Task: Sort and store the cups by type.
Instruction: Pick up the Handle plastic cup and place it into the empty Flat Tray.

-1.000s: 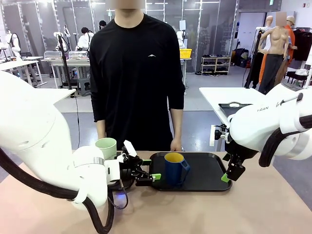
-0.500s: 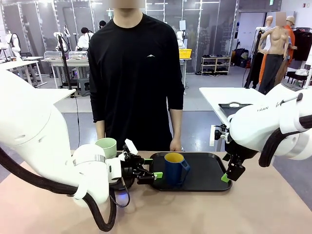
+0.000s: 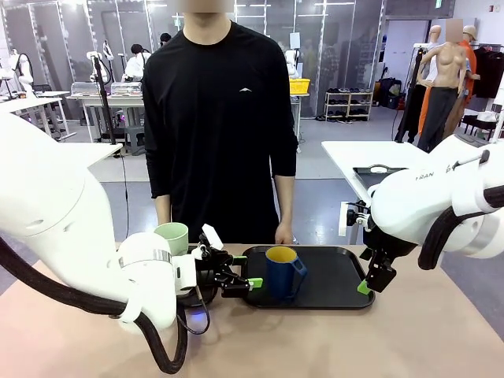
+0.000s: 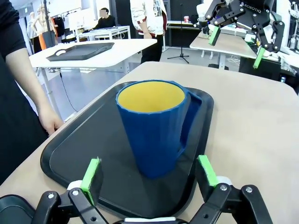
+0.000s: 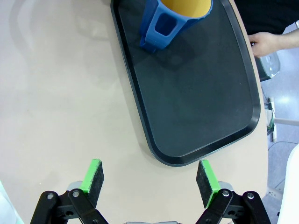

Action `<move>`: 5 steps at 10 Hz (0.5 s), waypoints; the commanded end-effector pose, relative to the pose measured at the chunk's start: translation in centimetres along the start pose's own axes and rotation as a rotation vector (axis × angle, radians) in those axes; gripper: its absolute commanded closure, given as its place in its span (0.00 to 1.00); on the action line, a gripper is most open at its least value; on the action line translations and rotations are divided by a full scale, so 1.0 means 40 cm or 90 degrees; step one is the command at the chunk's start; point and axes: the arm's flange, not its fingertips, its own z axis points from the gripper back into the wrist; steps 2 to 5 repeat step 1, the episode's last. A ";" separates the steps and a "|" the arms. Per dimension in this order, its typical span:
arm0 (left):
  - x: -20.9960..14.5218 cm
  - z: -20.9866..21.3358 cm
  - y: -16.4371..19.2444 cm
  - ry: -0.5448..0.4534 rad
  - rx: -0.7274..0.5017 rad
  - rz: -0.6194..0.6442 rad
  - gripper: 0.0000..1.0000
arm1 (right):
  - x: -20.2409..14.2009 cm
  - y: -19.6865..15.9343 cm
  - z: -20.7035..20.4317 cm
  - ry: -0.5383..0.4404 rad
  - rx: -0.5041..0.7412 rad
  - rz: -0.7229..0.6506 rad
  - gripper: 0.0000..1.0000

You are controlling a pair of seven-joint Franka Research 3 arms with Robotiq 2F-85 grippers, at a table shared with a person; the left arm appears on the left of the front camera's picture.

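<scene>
You have the left claw (image 3: 246,283) spread wide, level with the blue mug (image 3: 282,272), its green pads (image 4: 91,172) on either side of the mug's near face but not touching it. The mug stands upright at the left end of the black tray (image 3: 339,282), handle toward the tray's middle. The right claw (image 3: 368,283) is also spread and empty, hanging over the tray's right edge. The mint tumbler (image 3: 172,238) stands on a second black tray behind your left wrist. The person's hand (image 3: 284,235) rests at the tray's far rim. Judgement: sorting looks done or nearly done; no cup is held, and each stands on its own tray.
</scene>
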 end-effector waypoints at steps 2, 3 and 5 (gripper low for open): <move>-0.005 -0.003 -0.003 -0.002 0.002 -0.010 0.00 | -0.002 0.007 -0.003 0.004 -0.010 -0.006 0.00; -0.005 -0.003 -0.003 -0.002 0.002 -0.010 0.00 | -0.002 0.007 -0.003 0.004 -0.010 -0.006 0.00; -0.005 -0.003 -0.003 -0.002 0.002 -0.010 0.00 | -0.002 0.007 -0.003 0.004 -0.010 -0.006 0.00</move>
